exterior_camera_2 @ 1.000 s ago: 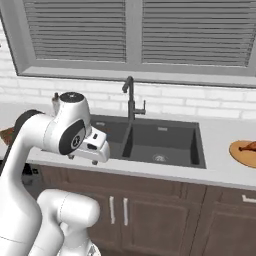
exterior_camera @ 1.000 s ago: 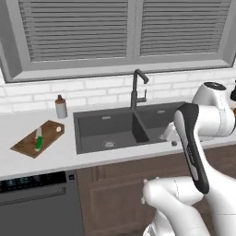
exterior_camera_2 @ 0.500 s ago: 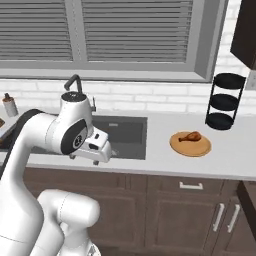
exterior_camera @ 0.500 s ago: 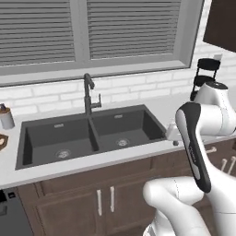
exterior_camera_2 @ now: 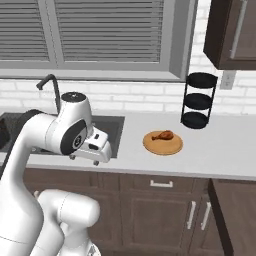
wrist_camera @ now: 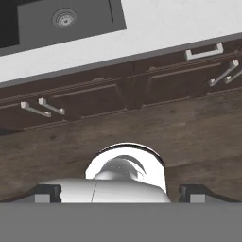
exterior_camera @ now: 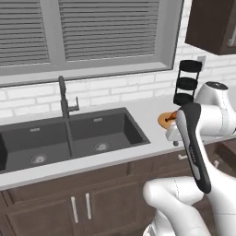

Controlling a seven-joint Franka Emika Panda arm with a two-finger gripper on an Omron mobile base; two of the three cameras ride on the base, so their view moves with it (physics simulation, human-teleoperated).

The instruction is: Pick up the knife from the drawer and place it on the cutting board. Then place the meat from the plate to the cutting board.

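I have the hand (exterior_camera_2: 95,152) hanging at the front edge of the bench (exterior_camera_2: 220,150), just past the right side of the sink (exterior_camera_2: 112,131), pointing down toward the floor. In the hand view its two dark fingertips (wrist_camera: 47,193) sit far apart at the bottom corners with nothing between them, so the hand is open and empty.

The plate (exterior_camera_2: 163,142) lies on the bench well off to the hand's right and a little farther back toward the wall. The meat (exterior_camera_2: 162,135) rests on the plate's back half, lying on its side with the bone end pointing toward the hand's side. In the left base view the plate (exterior_camera: 165,120) peeks out just behind the arm's dark elbow, mostly covered by it.

Beyond the plate, against the brick wall, stands a black three-tier rack (exterior_camera_2: 198,101). The faucet (exterior_camera: 64,103) rises behind the sink (exterior_camera: 69,138), to the hand's left.

Looking down along the hand, I see the sink's drain (wrist_camera: 64,18), the bench edge (wrist_camera: 179,28), the dark cabinet fronts with pale handles (wrist_camera: 204,51) and the wooden floor (wrist_camera: 198,142) below.
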